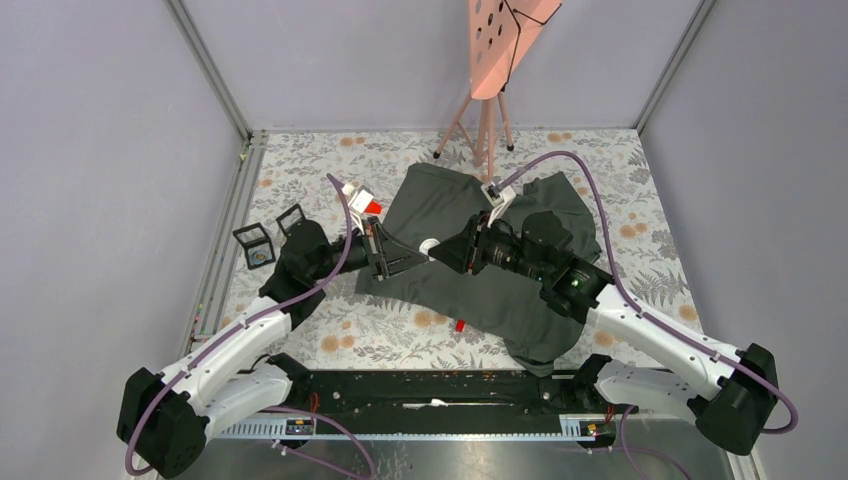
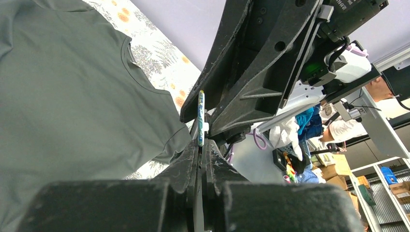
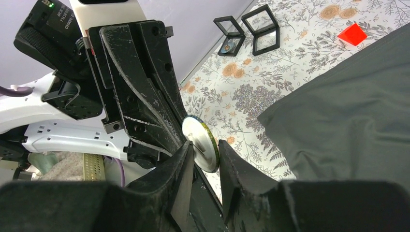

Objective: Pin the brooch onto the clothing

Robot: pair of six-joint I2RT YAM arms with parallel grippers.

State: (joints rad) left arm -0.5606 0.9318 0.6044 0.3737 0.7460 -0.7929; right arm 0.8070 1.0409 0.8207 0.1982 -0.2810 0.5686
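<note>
Brooch (image 3: 199,140) pinched in L hand (image 2: 201,144), R hand (image 3: 205,151) part-open round it, T-shirt (image 3: 348,111) beside, 2 frames (image 3: 231,38) beyond

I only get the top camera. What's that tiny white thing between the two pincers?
Observer: That's the brooch, a round pale disc. The right wrist view shows its flat face.
Operator: Who's holding it?
Observer: The left pincer is shut on its edge, as the left wrist view shows.
Operator: And the other one?
Observer: The right pincer is open, with one finger on each side of the disc.
</note>
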